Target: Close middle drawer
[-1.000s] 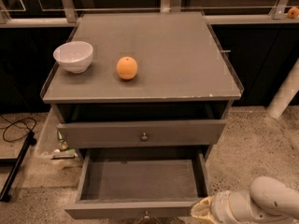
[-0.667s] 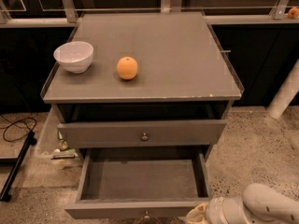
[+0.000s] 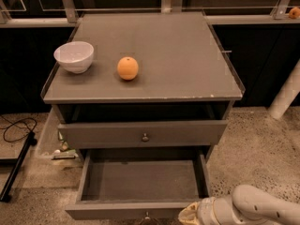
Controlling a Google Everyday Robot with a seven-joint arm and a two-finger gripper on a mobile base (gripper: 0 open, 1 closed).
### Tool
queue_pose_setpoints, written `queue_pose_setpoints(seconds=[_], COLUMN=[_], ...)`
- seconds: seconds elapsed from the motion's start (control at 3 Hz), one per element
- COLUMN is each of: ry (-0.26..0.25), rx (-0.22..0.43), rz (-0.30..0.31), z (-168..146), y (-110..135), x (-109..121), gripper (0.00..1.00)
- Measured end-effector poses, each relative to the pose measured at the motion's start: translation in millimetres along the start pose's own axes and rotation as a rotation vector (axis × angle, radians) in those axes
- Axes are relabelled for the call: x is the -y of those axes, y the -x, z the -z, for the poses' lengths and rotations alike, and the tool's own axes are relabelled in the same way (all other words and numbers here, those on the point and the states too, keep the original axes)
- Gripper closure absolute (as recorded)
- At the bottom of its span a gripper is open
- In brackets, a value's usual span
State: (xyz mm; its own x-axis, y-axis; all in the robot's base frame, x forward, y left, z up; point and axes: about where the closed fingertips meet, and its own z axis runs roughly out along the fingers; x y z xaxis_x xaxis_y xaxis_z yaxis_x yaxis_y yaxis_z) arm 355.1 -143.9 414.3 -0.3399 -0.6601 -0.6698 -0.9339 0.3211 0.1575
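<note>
The middle drawer (image 3: 140, 211) is a grey drawer pulled far out at the bottom of the camera view. It is empty inside, and its small round knob (image 3: 146, 216) just shows at the lower edge. My gripper (image 3: 189, 214) is at the bottom right, on the end of a white arm (image 3: 253, 209). It is right by the right end of that drawer's front. I cannot tell whether it touches the front.
The grey cabinet top (image 3: 178, 55) holds a white bowl (image 3: 74, 56) and an orange (image 3: 127, 68). The upper drawer (image 3: 108, 134) with its knob (image 3: 145, 137) stands slightly out. A black cable (image 3: 16, 128) and a stand leg lie on the floor at the left. A white post (image 3: 286, 95) stands at the right.
My gripper and arm have moved a little left and lower, closer to the right end of the open drawer's front. The drawer has not visibly moved.
</note>
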Motion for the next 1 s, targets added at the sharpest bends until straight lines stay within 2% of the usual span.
queue_pose_setpoints(seconds=[0.33, 1.0], ry=[0.001, 0.001], rx=[0.001, 0.001], rz=[-0.001, -0.001], z=[-0.6, -0.6], y=[-0.2, -0.2], x=[-0.3, -0.3], gripper=[0.81, 0.36])
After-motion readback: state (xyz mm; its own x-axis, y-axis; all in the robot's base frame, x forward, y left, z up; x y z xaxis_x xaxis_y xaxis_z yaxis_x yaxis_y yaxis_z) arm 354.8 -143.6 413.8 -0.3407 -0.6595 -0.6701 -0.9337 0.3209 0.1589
